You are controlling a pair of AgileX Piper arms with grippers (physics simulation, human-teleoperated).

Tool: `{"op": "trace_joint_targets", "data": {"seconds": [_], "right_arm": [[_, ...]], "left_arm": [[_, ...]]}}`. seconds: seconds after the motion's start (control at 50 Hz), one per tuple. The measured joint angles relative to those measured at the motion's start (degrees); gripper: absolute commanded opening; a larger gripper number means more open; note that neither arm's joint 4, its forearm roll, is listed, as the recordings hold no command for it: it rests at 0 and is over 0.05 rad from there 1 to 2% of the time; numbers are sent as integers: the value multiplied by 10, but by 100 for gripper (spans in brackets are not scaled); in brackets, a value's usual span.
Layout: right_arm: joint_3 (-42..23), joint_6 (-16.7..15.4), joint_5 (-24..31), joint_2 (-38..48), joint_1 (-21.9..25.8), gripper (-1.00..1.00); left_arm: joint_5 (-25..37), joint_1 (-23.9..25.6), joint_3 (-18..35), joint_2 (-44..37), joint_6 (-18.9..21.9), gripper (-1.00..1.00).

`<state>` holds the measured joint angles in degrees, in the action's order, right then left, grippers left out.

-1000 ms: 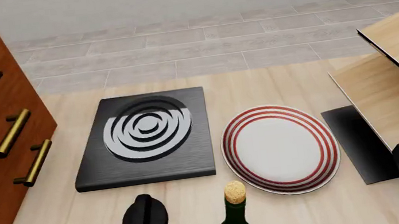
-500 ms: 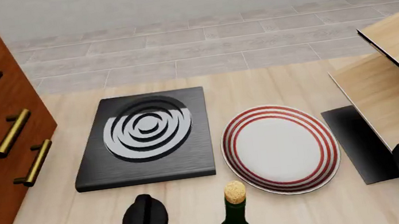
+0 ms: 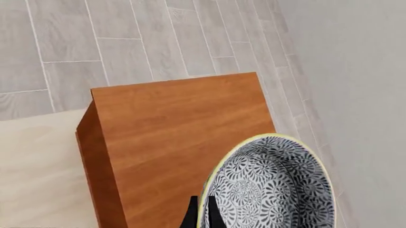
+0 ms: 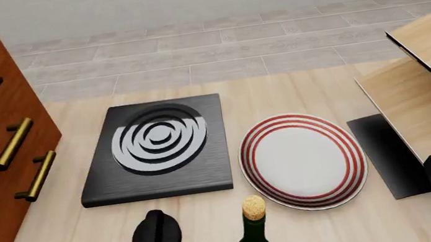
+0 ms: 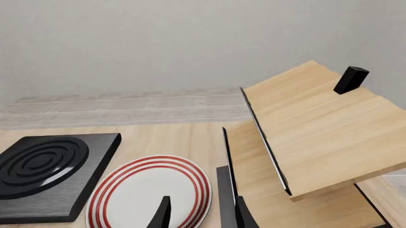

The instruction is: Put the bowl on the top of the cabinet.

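The left claw (image 3: 200,213) is pinched shut on the thin yellowish rim of the round deep bowl with the dark-blue-and-white floral swirl pattern (image 3: 269,190), one finger on each side of the wall. Just past the claw, beneath the bowl, lies the flat top of the tall reddish-brown wooden cabinet (image 3: 180,142); whether the bowl touches it or hangs above it cannot be told. Beyond the cabinet are grey floor planks.

Across the last second the front view shows nothing shifting, so the carry looks finished: lowering and letting go appear to be what is left.

The right claw (image 5: 199,213) idles with its fingers parted and holding nothing, to the right of the white flat plate with red rings (image 5: 149,192) on the pale wooden worktop (image 4: 89,238).
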<state>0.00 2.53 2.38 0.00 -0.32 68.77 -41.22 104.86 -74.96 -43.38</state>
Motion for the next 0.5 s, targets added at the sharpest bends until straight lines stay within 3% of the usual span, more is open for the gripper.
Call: {"op": "trace_joint_targets", "data": {"seconds": [0.5], "right_arm": [[0, 0, 0, 0, 0, 100]], "left_arm": [[-33, -4, -61, 3, -4, -100]]}}
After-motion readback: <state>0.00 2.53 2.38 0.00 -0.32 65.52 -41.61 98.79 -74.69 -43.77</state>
